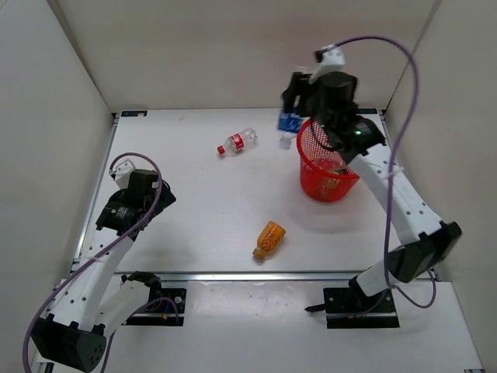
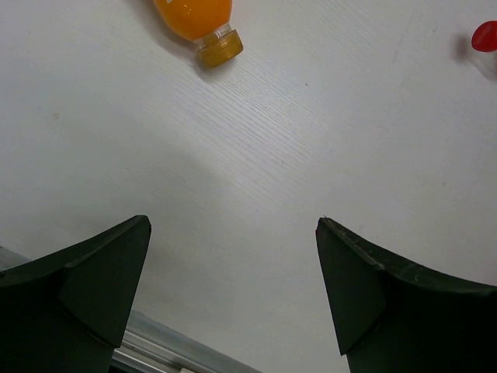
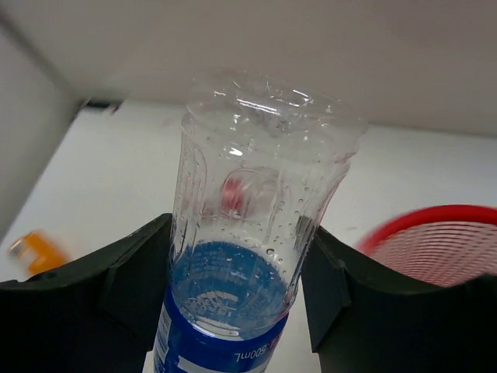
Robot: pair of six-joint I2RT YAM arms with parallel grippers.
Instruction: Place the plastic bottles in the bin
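Note:
My right gripper (image 1: 293,110) (image 3: 237,233) is shut on a clear plastic bottle with a blue label (image 1: 288,121) (image 3: 256,202). It holds the bottle in the air just left of the bin's rim. The bin (image 1: 328,186) (image 3: 446,241) is a round red mesh basket at the back right, with something orange and green inside. A clear bottle with a red label and cap (image 1: 238,142) lies at the back centre. An orange bottle (image 1: 269,239) (image 2: 198,19) lies near the front middle. My left gripper (image 1: 155,191) (image 2: 233,225) hangs open over bare table at the front left.
White walls close in the table at the back and on both sides. A metal rail (image 1: 233,276) runs along the front edge. A red cap (image 2: 485,35) shows at the right edge of the left wrist view.

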